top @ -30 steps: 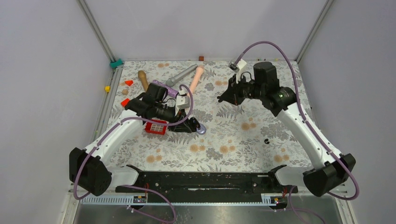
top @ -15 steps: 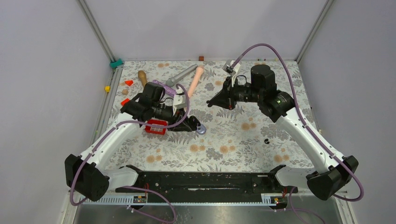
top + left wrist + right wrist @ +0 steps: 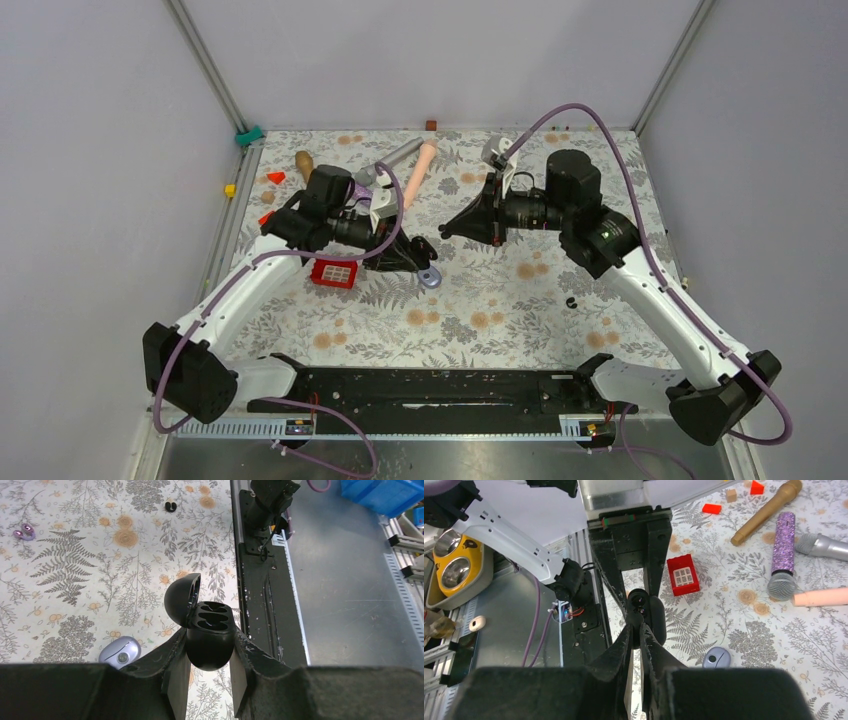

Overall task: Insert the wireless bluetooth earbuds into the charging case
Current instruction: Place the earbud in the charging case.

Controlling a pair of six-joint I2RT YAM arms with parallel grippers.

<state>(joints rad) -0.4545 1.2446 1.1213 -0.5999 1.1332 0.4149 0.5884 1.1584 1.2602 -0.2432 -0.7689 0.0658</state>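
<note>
No readable text, label, brand or number in any view. Red square block [image 3: 682, 575] on worktop: pale grid marks only, too small to read as writing.

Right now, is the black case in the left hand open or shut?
Open: the black case has its lid swung back, and two hollow wells show.

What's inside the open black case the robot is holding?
Two dark wells sit in the black case, and both look empty. Their bottoms are too dark to see, and the left gripper covers the case's sides.
</note>
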